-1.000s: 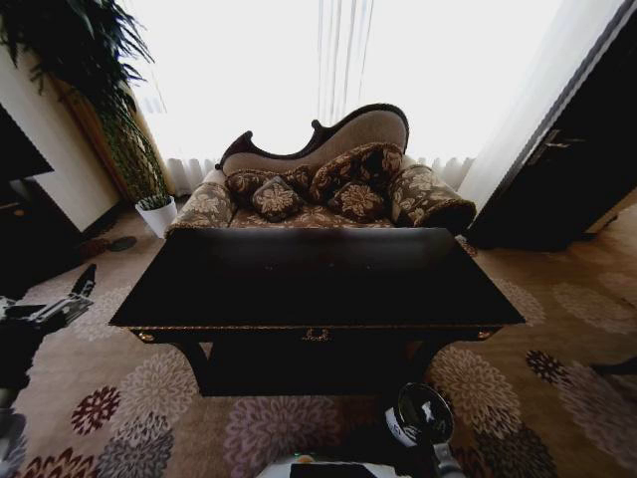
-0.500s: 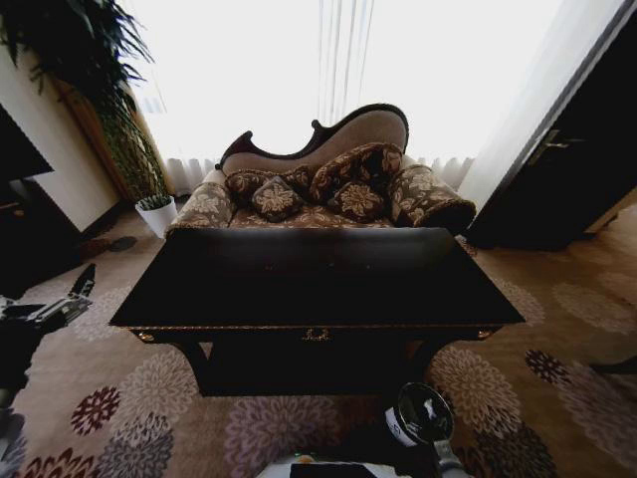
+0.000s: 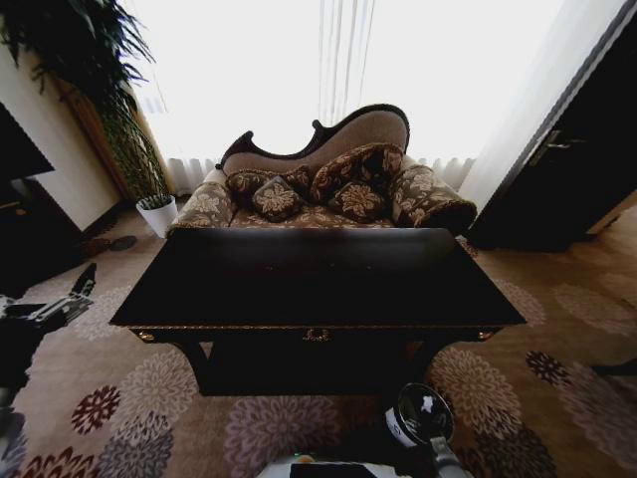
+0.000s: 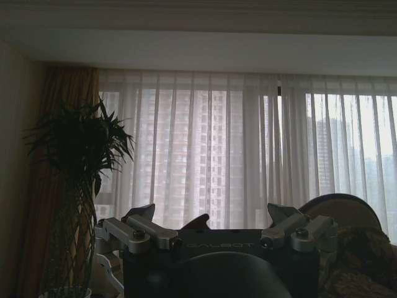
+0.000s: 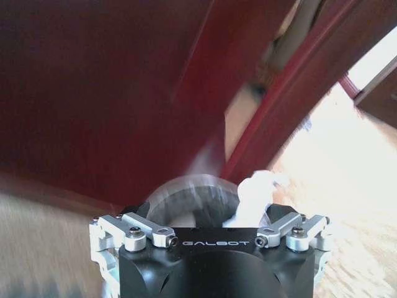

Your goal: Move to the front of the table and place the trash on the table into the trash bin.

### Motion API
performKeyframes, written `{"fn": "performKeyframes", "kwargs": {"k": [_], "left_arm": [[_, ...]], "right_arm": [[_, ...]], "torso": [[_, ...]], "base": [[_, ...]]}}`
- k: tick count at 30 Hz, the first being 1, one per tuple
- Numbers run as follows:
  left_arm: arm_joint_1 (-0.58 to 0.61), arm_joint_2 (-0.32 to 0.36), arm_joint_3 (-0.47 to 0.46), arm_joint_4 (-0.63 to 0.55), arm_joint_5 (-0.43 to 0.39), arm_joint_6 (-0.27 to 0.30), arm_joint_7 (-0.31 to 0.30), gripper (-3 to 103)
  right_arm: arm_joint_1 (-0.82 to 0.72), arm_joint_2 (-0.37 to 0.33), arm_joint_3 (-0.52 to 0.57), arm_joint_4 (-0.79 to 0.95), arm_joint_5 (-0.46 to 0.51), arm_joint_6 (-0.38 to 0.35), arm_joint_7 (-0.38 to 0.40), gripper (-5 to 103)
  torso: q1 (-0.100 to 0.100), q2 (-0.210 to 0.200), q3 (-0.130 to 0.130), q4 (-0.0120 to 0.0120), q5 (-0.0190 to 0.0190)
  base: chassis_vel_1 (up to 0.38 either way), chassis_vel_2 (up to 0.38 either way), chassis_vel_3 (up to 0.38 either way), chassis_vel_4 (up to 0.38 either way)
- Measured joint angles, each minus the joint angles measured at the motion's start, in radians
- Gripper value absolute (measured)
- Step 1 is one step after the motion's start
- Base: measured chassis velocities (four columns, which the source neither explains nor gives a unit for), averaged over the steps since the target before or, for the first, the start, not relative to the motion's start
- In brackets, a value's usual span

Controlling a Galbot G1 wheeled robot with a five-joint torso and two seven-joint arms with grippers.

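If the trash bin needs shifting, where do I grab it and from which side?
Take the trash bin by its rim, coming straight down from above, one jaw inside the wall, one outside. It stands upright with its round mouth open upward, and the table crowds its far side.

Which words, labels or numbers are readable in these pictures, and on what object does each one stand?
"GALBOT": on the left gripper body.
"GALBOT": on the right gripper body.
White label on the trash bin: too small to read.
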Motion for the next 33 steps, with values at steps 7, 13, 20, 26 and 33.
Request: {"fn": "performKeyframes", "kwargs": {"k": [7,13,20,26,33], "left_arm": [[-0.004,-0.005,0.014,0.001,0.009,0.0,0.0,100],[-0.009,-0.003,0.022,0.001,0.014,0.001,-0.001,100],[-0.009,-0.002,0.026,0.003,0.016,0.001,0.0,100],[-0.013,0.001,0.035,0.006,0.021,0.0,0.0,100],[-0.019,0.006,0.047,0.01,0.024,0.0,0.0,100]], "right_arm": [[0.018,-0.012,0.002,-0.046,0.012,0.044,-0.026,100],[0.054,-0.002,0.02,-0.075,0.003,0.101,-0.005,100],[0.039,-0.004,0.031,-0.066,-0.014,0.073,-0.052,100],[0.02,0.0,0.044,-0.046,-0.002,0.086,-0.006,100],[0.027,-0.004,0.058,-0.071,0.005,0.091,-0.026,100]], "torso": [[0.0,0.0,0.0,0.0009,-0.002],[0.0,0.0,0.0,0.0,0.0013],[0.0,0.0,0.0,0.0007,-0.0017],[0.0,0.0,0.0,-0.0006,0.0013],[0.0,0.0,0.0,0.0009,-0.0018]], "base": [[0.0,0.0,0.0,0.0],[0.0,0.0,0.0,0.0],[0.0,0.0,0.0,0.0],[0.0,0.0,0.0,0.0],[0.0,0.0,0.0,0.0]]}}
